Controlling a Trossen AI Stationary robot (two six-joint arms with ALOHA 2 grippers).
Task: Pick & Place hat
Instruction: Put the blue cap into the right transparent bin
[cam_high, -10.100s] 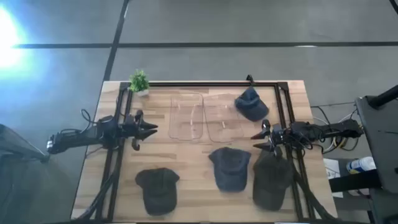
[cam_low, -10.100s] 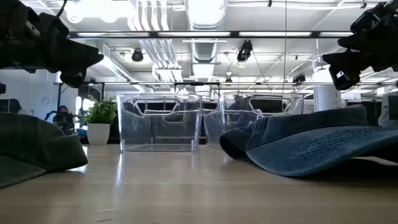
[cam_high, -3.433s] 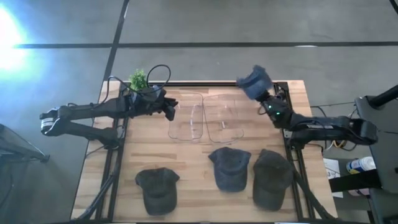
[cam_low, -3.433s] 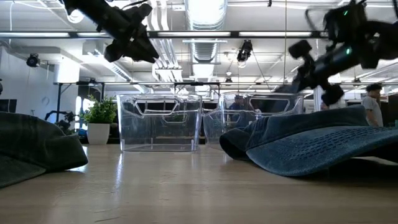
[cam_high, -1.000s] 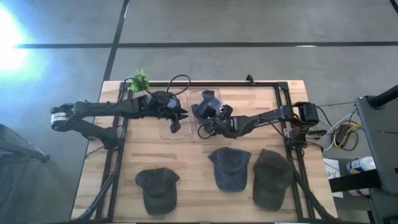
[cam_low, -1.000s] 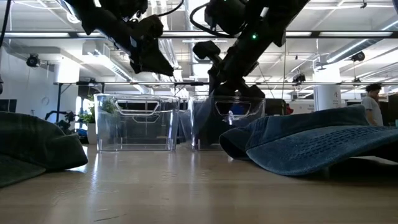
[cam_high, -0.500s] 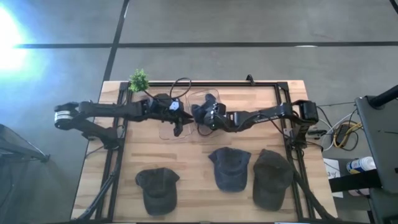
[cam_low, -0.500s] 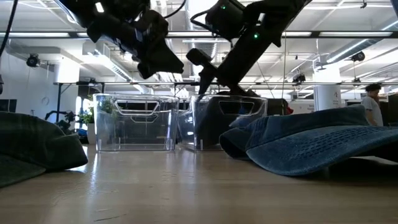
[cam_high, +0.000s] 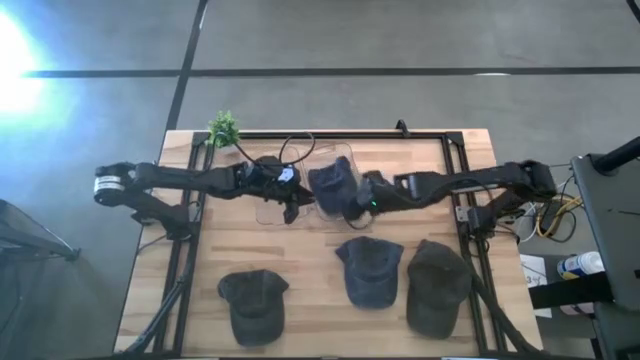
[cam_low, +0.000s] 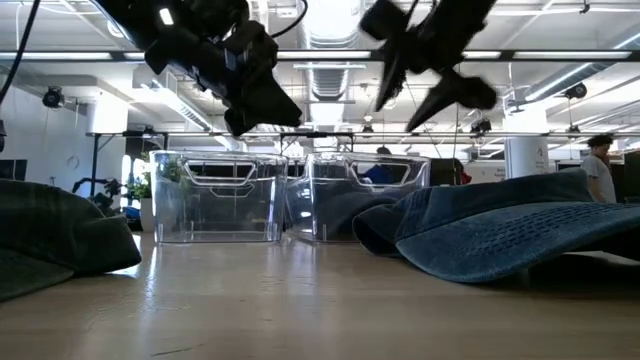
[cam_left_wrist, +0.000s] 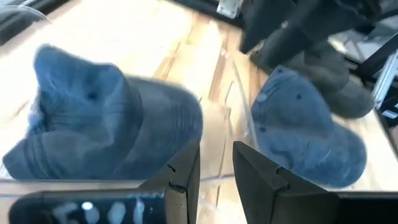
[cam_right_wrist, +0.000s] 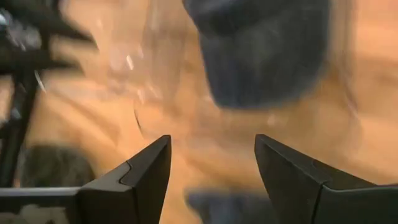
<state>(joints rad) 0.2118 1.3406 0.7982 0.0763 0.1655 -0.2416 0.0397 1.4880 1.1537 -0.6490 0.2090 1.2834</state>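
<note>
A blue hat (cam_high: 330, 183) lies in the right-hand one of two clear bins (cam_low: 360, 195) at the table's middle; it also shows in the right wrist view (cam_right_wrist: 261, 50) and the left wrist view (cam_left_wrist: 93, 118). My right gripper (cam_high: 352, 208) hangs open and empty above that bin's near side (cam_low: 415, 95), its fingers wide apart (cam_right_wrist: 211, 168). My left gripper (cam_high: 293, 207) hovers over the bins (cam_low: 285, 115), its fingers a narrow gap apart (cam_left_wrist: 216, 165), holding nothing. The left bin (cam_low: 215, 195) holds no hat.
Three more hats lie along the near edge: a dark one at the left (cam_high: 252, 305), a blue one in the middle (cam_high: 370, 268) and a dark one at the right (cam_high: 437, 285). A small potted plant (cam_high: 224, 130) stands at the far left corner. A black frame (cam_high: 455, 160) borders the table.
My right gripper has let go of the blue hat, which has dropped into the right bin and lies there. The gripper has risen and drawn back toward the table's near right. My left gripper has crept a little toward the right, over the bins.
</note>
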